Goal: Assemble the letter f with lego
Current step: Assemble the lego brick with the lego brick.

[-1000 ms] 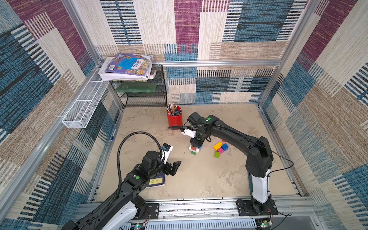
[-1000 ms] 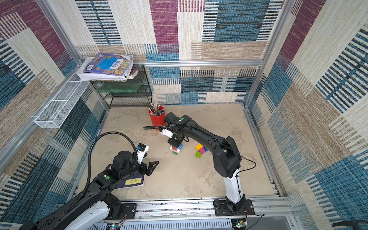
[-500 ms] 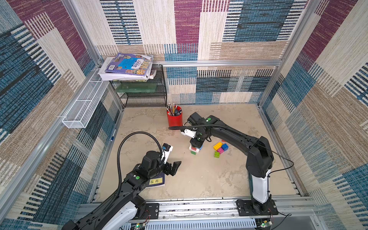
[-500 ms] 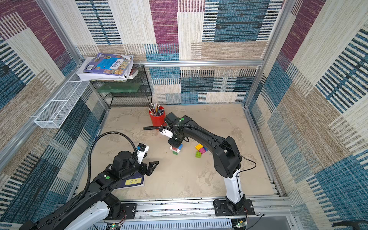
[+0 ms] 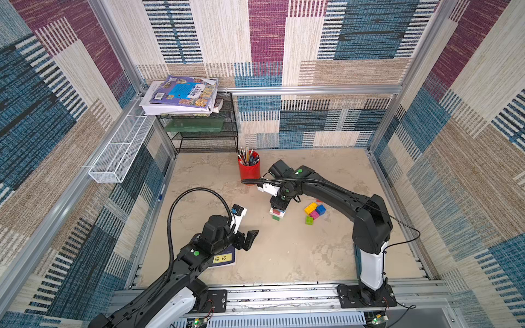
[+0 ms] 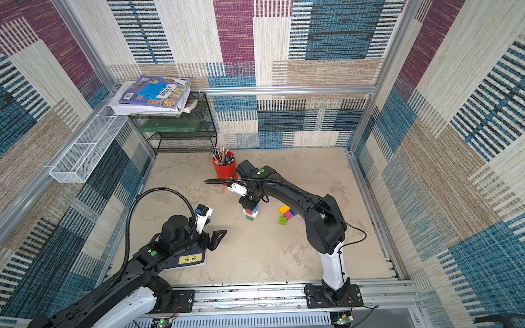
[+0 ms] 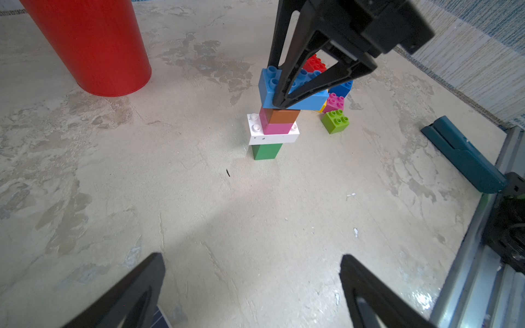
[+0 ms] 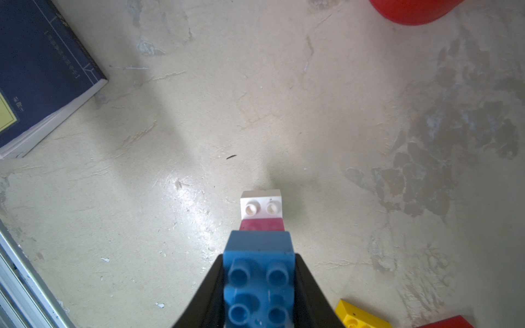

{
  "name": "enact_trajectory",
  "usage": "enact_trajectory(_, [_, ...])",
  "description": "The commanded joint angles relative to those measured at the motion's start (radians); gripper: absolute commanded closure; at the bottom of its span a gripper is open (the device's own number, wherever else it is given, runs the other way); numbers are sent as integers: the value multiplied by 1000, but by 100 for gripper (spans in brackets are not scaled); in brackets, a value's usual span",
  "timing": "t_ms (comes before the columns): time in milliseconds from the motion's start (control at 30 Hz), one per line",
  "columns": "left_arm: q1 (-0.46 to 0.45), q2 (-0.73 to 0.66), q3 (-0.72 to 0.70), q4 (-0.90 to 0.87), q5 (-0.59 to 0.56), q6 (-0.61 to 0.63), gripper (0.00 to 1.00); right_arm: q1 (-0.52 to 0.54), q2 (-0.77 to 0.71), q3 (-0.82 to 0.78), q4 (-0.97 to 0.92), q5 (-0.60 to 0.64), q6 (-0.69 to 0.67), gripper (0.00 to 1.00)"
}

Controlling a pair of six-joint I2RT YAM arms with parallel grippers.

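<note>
A lego stack (image 5: 277,214) stands mid-table: green brick (image 7: 267,151) at the bottom, then a white oblong (image 7: 272,137), pink (image 7: 277,128) and brown (image 7: 282,116). On top rests a blue oblong brick (image 7: 292,91), slightly tilted, with my right gripper (image 8: 258,257) shut on it from above. Loose bricks lie just right of the stack: yellow (image 5: 310,208), blue (image 5: 321,209), pink (image 5: 314,214), lime (image 5: 309,220), red (image 7: 314,64). My left gripper (image 7: 251,258) is open and empty, low over the table, a short way front-left of the stack.
A red pencil cup (image 5: 249,167) stands behind the stack. A dark blue book (image 5: 223,257) lies under my left arm. A black wire shelf (image 5: 204,133) with books fills the back left corner. A teal object (image 7: 463,154) lies by the right arm's base.
</note>
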Motion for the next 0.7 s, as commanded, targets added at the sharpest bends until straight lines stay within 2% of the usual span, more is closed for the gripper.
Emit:
enact_trajectory(0, [-1, 2, 0, 10, 2, 0, 1, -3, 11, -14, -86, 14, -8, 73])
enact_trajectory(100, [-1, 4, 0, 13, 2, 0, 1, -4, -10, -4, -80, 42, 1, 73])
enact_trajectory(333, [-1, 16, 5, 13, 7, 1, 1, -9, -51, -11, -70, 19, -11, 72])
enact_trajectory(667, [-1, 20, 8, 11, 7, 1, 1, -9, -27, -36, -70, 26, -8, 72])
